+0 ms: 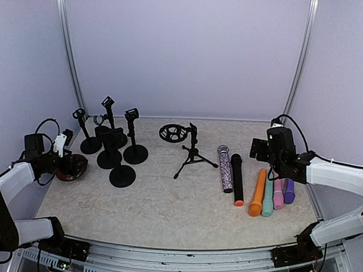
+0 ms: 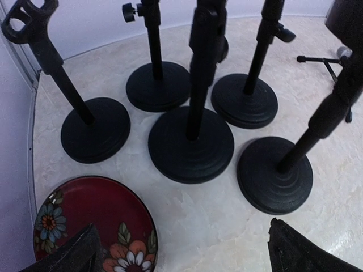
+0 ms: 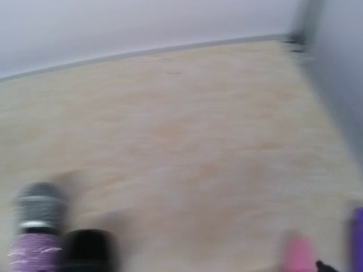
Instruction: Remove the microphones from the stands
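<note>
At 9 o'clock on the table [image 1: 167,213], the left gripper [image 2: 181,258] hangs over a red floral plate [image 2: 85,218]. Its fingers [image 2: 74,255] are spread wide and grip nothing. The plate's painted flowers lie uncovered below them.

Just right of the plate, toward 10 o'clock, five round-base microphone stands [image 2: 190,144] stand upright in a tight cluster. Their bases are near one another but apart. The leftmost stand carries a forked clip [image 2: 22,20] at its top.

Near the middle, toward 12 o'clock, a small tripod stand [image 1: 193,153] stands with its legs splayed. A shock-mount ring [image 1: 171,133] sits on its left side.

The microphones lie flat on the table between the tripod and 3 o'clock, in a row with their lengths running near to far. First comes a glitter microphone [image 1: 226,168] with a silver grille. A black microphone [image 1: 236,177] with an orange near end lies just beside it. A little farther right, an orange microphone [image 1: 257,192], a teal microphone [image 1: 268,200], a pink microphone [image 1: 278,194] and a purple microphone [image 1: 289,191] lie packed side by side.

The right gripper [image 1: 258,149] hovers at 3 o'clock above the far ends of the coloured four. Its wrist view is blurred, but its fingers are parted wide.
</note>
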